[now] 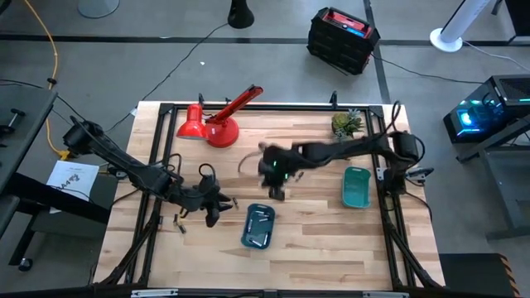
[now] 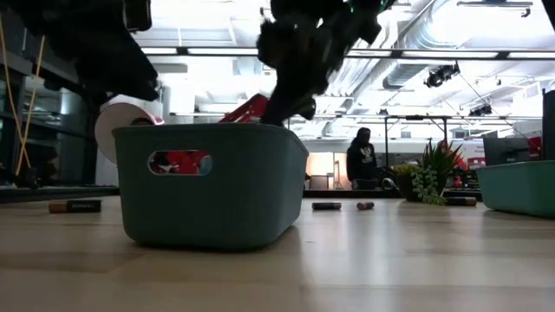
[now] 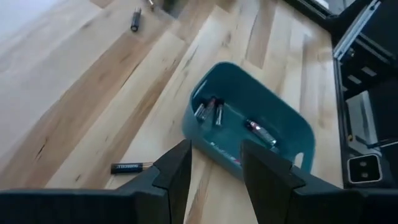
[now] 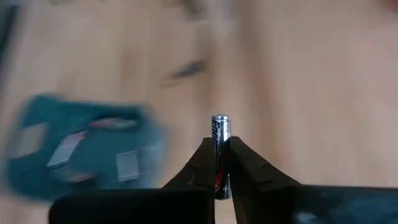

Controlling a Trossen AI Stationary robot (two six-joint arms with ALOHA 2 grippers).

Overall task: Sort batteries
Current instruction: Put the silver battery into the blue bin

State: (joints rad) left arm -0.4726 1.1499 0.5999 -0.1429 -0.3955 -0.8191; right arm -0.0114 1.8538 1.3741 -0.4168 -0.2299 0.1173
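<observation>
My right gripper [image 4: 221,148] is shut on one slim battery [image 4: 221,130] and hangs above the table's middle [image 1: 278,189], just beyond a teal tray [image 1: 258,228]. That tray [image 3: 249,124] holds several batteries [image 3: 211,111] lying on its bottom. My left gripper [image 3: 214,163] stands open with nothing between its fingers, above the table to the left of the tray [image 1: 214,211]. A loose battery [image 3: 130,167] lies flat on the wood below it, and another [image 3: 135,20] lies farther off. My right gripper pinches the battery between its two fingertips, on the red-marked part of its body [image 4: 219,168]. The battery lies along the fingers and its silvery end [image 4: 221,118] sticks out past them. The fingers slant down from the table's right, and the battery is clear of the table.
A second teal tray [image 1: 356,187] stands at the right. A red desk lamp [image 1: 214,124] and a small plant [image 1: 348,124] stand at the far edge. In the low view more loose batteries [image 2: 326,205] lie on the wood behind the near tray [image 2: 208,186].
</observation>
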